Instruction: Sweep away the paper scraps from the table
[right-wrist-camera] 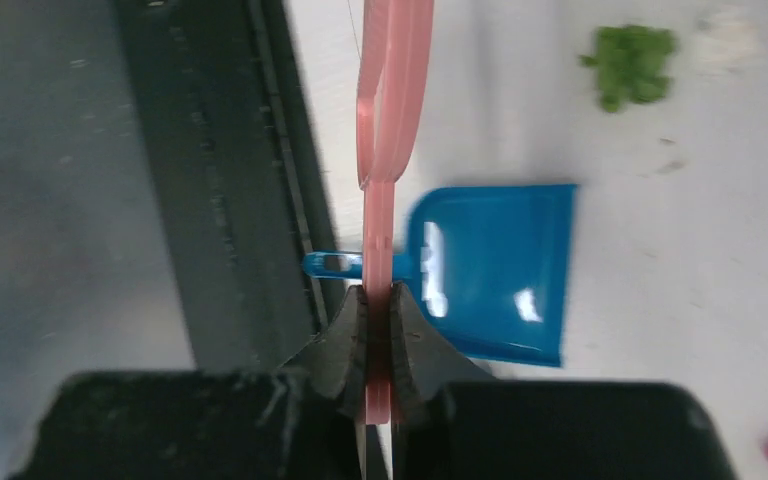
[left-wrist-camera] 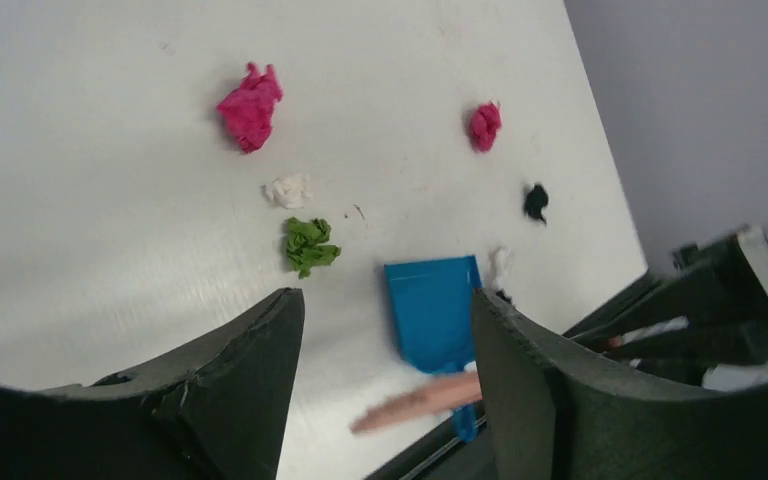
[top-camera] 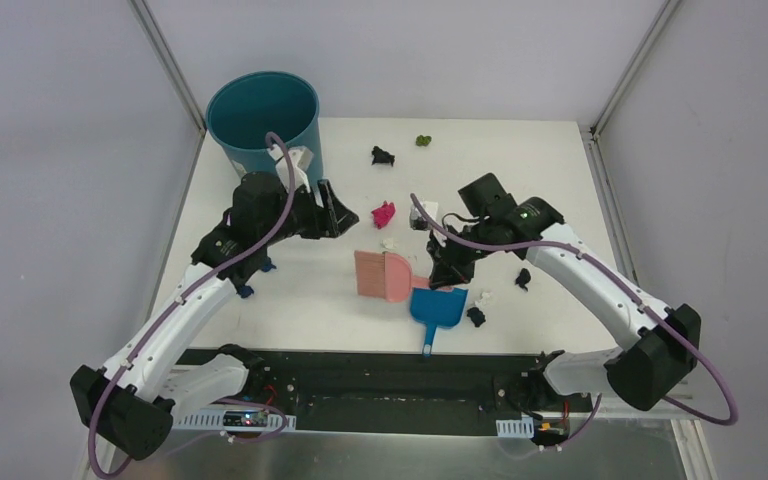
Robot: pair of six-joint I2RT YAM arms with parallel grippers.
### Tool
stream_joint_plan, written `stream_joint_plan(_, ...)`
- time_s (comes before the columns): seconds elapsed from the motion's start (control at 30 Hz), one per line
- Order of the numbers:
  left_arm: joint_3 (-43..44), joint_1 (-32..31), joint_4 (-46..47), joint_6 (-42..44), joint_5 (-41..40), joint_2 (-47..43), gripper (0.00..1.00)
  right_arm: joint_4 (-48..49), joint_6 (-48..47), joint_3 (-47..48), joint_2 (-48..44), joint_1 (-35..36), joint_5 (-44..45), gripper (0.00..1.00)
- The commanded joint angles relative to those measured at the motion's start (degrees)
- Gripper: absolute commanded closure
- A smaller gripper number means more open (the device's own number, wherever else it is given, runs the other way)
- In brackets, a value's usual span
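Paper scraps lie scattered on the white table point(top-camera: 300, 300): a magenta wad point(top-camera: 383, 214), a white one point(top-camera: 390, 243), black ones point(top-camera: 382, 156) point(top-camera: 523, 278) point(top-camera: 476, 317) and an olive one point(top-camera: 423, 141). The left wrist view shows magenta point(left-wrist-camera: 250, 105), white point(left-wrist-camera: 287, 190) and green point(left-wrist-camera: 308, 245) wads. My right gripper point(top-camera: 442, 268) point(right-wrist-camera: 380, 330) is shut on the pink brush point(top-camera: 382, 275) point(right-wrist-camera: 392, 90), held well above the blue dustpan point(top-camera: 438, 310) point(right-wrist-camera: 495, 270). My left gripper point(top-camera: 332, 212) point(left-wrist-camera: 385, 330) is open and empty, raised above the table left of the magenta wad.
A teal round bin point(top-camera: 260, 115) stands at the back left corner, behind my left arm. A black strip point(top-camera: 360, 362) runs along the near table edge, with the dustpan's handle reaching onto it. Grey walls and frame posts surround the table.
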Motion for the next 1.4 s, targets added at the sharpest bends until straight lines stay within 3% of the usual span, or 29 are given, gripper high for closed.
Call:
stream_joint_plan(0.0, -1.9, -0.2, 1.7, 30.0, 20.4, -4.8, 0.37, -7.5, -4.1, 0.3, 2.8, 0.2, -21.1, 1.00)
stream_joint_plan(0.2, -1.3, -4.6, -2.5, 40.1, 29.7, -1.9, 0.37, -10.2, -5.2, 0.7, 6.5, 0.3, -23.7, 1.00)
stream_joint_plan(0.47, -3.0, -9.3, -0.2, 40.8, 35.7, 5.4, 0.38, -10.8, -5.4, 1.7, 8.2, 0.6, -20.8, 1.00)
stream_joint_plan(0.87, -6.6, -9.5, 5.9, 36.5, 47.3, 9.9, 0.66, -8.4, -3.6, 3.2, 9.9, 0.7, -18.9, 1.00)
stream_joint_plan(0.93, -6.7, -9.6, 6.2, 36.3, 48.5, 10.5, 0.75, -8.4, -3.2, 3.8, 10.3, 0.1, -19.8, 1.00)
stream_joint_plan(1.03, -7.0, -9.6, 7.5, 35.8, 49.6, 10.4, 0.98, -8.5, -2.1, 4.9, 10.6, -1.7, -22.1, 1.00)
stream_joint_plan(1.1, -7.6, -9.6, 10.0, 33.1, 50.2, 9.4, 1.00, -8.4, -1.4, 5.7, 10.6, -3.4, -23.4, 1.00)
stream_joint_plan(1.13, -8.1, -9.6, 11.7, 31.8, 50.0, 8.8, 1.00, -7.8, -0.2, 5.9, 10.7, -4.2, -23.6, 0.97)
stream_joint_plan(1.23, -10.7, -8.9, 19.9, 25.6, 50.2, 7.4, 1.00, -5.5, 4.5, 5.4, 10.6, -7.6, -26.7, 0.65)
stream_joint_plan(1.37, -15.9, -6.5, 41.7, 6.6, 53.3, 10.2, 1.00, -5.4, 5.0, 3.7, 10.0, -11.2, -34.8, 0.40)
